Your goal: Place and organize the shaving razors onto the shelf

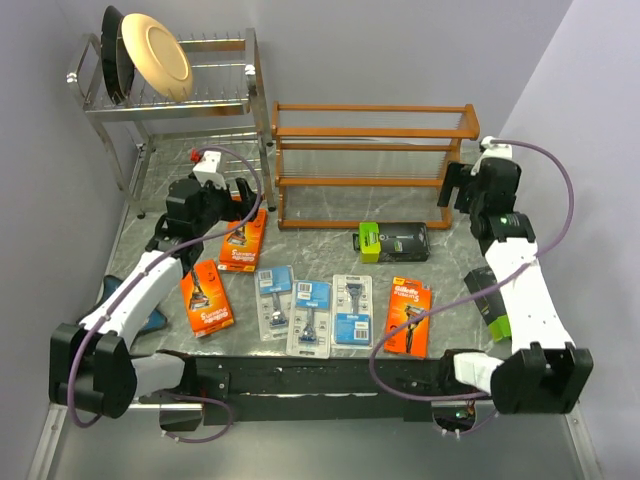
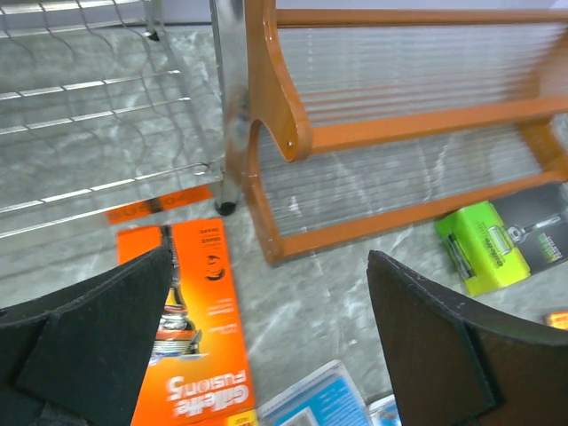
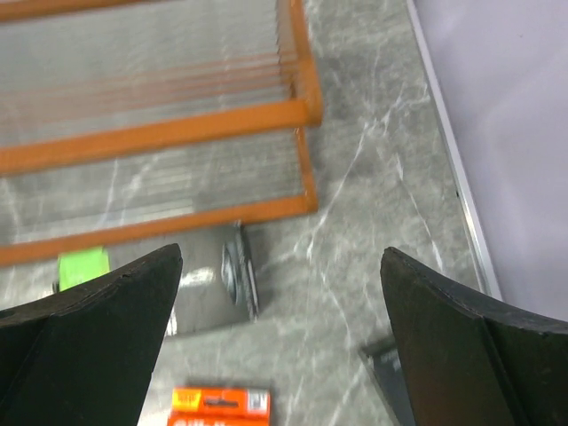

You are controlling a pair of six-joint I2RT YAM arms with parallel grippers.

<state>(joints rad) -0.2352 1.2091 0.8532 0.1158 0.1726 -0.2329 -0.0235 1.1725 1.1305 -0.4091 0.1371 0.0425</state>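
The reddish-brown wooden shelf point(image 1: 370, 165) stands at the back with its tiers bare. On the table lie three orange razor packs point(image 1: 243, 240) point(image 1: 206, 297) point(image 1: 409, 317), three pale blue blister cards point(image 1: 274, 300) point(image 1: 311, 317) point(image 1: 352, 310) and a green-and-black box point(image 1: 394, 241). A second green-and-black box point(image 1: 492, 308) is partly hidden under my right arm. My left gripper point(image 2: 266, 346) is open and empty above an orange pack point(image 2: 191, 328), near the shelf's left end point(image 2: 275, 124). My right gripper point(image 3: 280, 346) is open and empty by the shelf's right end point(image 3: 302, 106), above the green-and-black box point(image 3: 186, 288).
A chrome wire dish rack point(image 1: 170, 90) with plates stands at the back left, its leg point(image 2: 226, 115) close to the shelf. A blue dish point(image 1: 130, 300) lies partly under my left arm. Walls close in on the left and right.
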